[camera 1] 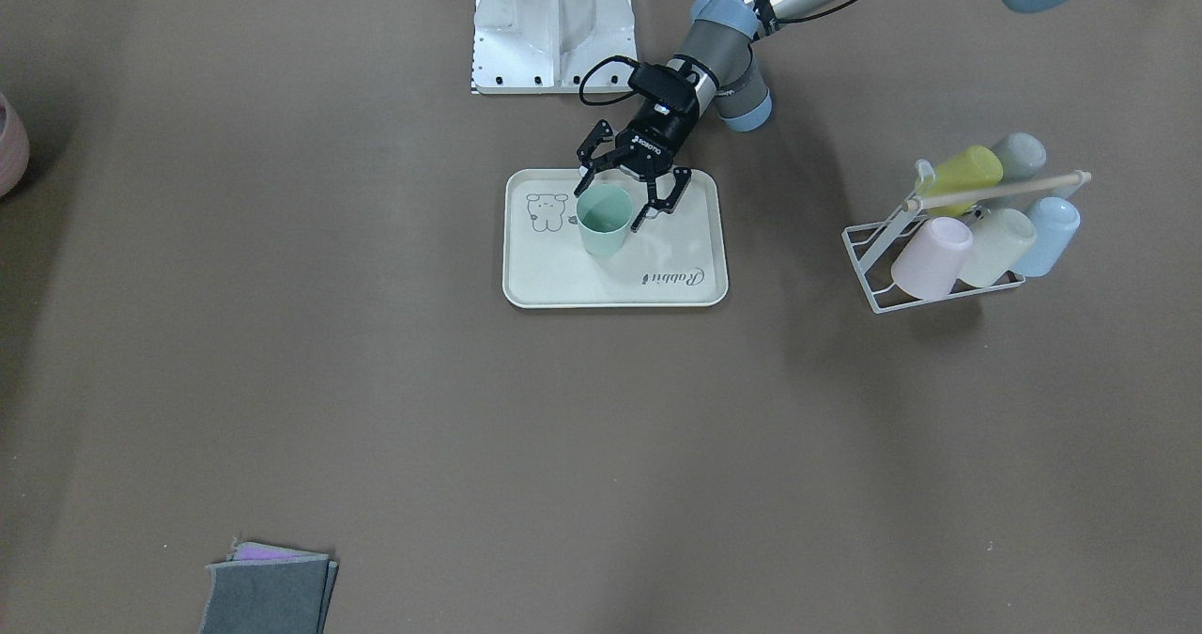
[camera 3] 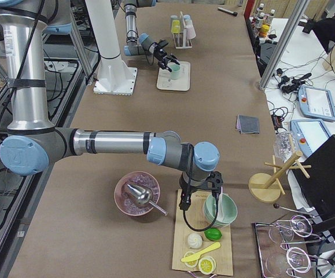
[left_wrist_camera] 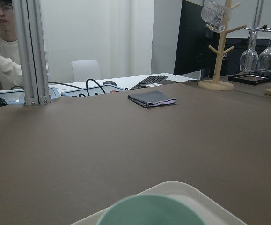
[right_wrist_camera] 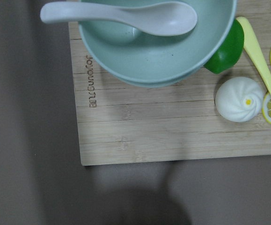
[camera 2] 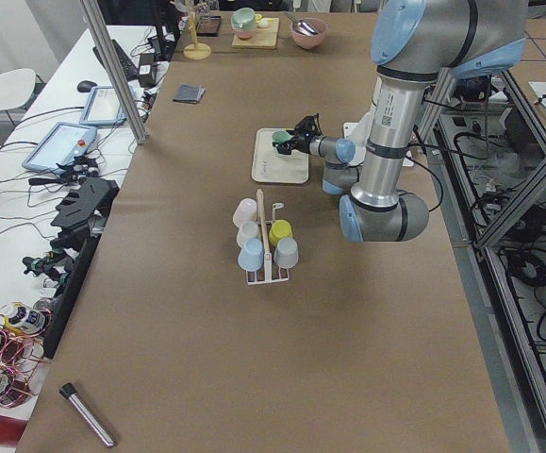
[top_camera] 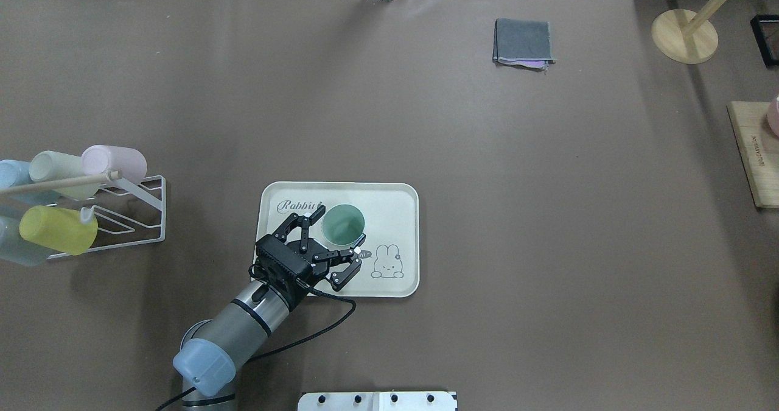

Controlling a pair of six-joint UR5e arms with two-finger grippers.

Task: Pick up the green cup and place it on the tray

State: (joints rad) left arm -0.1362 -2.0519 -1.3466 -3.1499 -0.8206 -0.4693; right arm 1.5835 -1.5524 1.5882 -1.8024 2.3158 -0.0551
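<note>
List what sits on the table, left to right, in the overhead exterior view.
Wire cup rack → cream tray → folded grey cloth → round wooden stand base → wooden board at the right edge.

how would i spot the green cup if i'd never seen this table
Find the big cream tray with the rabbit drawing. The green cup stands upright on it, alone; the other pastel cups sit on a wire rack.

Left arm (top_camera: 249,316) reaches forward with jaws spread wide; right arm (camera 3: 109,142) stretches out low.
</note>
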